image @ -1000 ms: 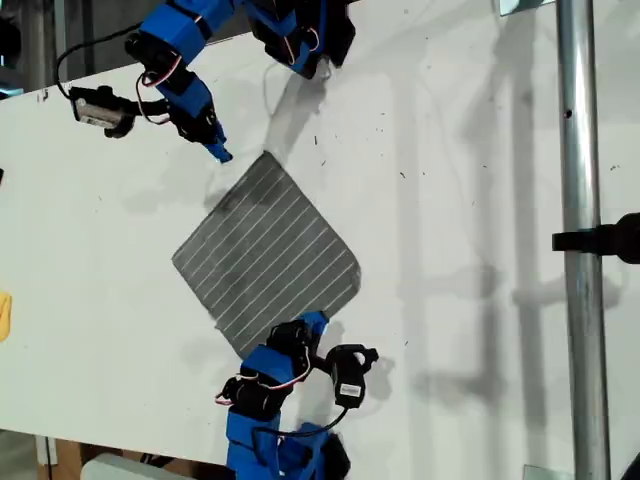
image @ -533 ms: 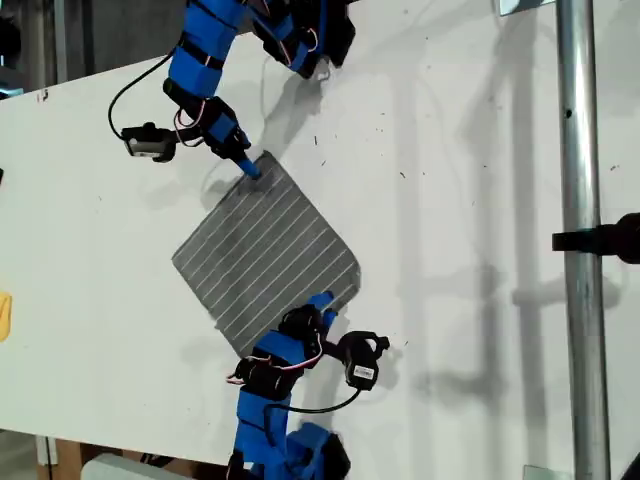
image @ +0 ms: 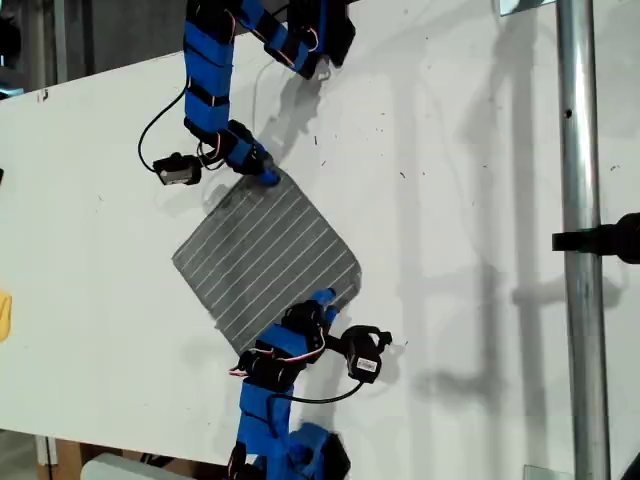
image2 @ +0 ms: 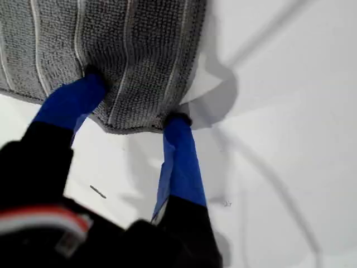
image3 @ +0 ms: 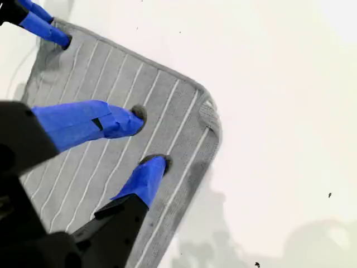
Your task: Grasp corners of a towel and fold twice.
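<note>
The gray striped towel lies flat as a diamond on the white table. My first gripper comes down from the exterior view's top. It is open at the towel's upper corner, one fingertip on each side of that tip. My second gripper reaches in from the exterior view's bottom. It is open, and both fingertips hover above the cloth just inside the lower-right edge. The nearby corner is slightly rumpled. The towel fills much of the second wrist view.
A metal pole with a black clamp crosses the exterior view's right. A yellow object sits at that view's left edge. The table's edge runs along the exterior view's top left and bottom.
My first gripper swung from the bare table beside the towel onto its upper corner, nudging that tip inward. My second gripper advanced from the towel's lower edge over the cloth.
</note>
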Controlling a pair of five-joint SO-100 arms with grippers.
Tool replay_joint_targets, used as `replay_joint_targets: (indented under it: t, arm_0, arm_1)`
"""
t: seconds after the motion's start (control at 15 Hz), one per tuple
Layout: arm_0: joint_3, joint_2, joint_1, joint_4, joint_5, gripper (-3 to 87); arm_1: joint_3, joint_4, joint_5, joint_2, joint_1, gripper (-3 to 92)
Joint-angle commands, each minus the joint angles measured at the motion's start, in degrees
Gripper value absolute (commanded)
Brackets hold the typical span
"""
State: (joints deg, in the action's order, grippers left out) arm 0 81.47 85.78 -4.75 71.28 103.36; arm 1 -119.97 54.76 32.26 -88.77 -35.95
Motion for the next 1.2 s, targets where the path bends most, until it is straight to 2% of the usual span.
replay_joint_targets:
  t: [0.0, 0.27, 0.33, 0.47, 0.53, 0.67, 0.87, 1.13]
  arm_0:
    - [-3.6, 0.62, 0.09, 1.41, 1.41, 12.0]
    - [-4.83, -0.44, 0.09, 4.66, 2.81, 10.4]
    - [-6.5, -1.58, 0.09, 5.27, 0.79, 11.2]
    - [-13.54, -6.68, -0.35, 6.06, -3.87, 27.0]
    - [-18.28, -10.37, -0.53, 5.36, -7.82, 30.2]
    - [-28.3, -20.04, -0.09, 6.5, -13.45, 29.6]
    - [-29.0, -27.69, 2.2, 4.92, -14.06, 29.2]
    - [-29.53, -37.53, 4.22, 4.13, -9.32, 28.6]
  arm_1:
    - [5.89, 0.79, 0.62, 1.76, 2.11, 1.5]
    - [6.59, 0.18, 1.49, 1.93, 4.13, -0.2]
    - [6.42, 0.09, 1.67, 1.93, 4.13, -0.2]
    - [6.33, 0.09, 1.85, 2.02, 4.22, -0.3]
    - [6.24, 0.09, 1.93, 2.11, 4.22, -0.3]
    - [6.24, 0.18, 1.93, 2.2, 3.96, -0.3]
    - [6.24, 0.26, 2.46, 2.29, 3.87, -0.3]
    - [6.5, 1.49, 3.78, 0.53, 5.98, -0.3]
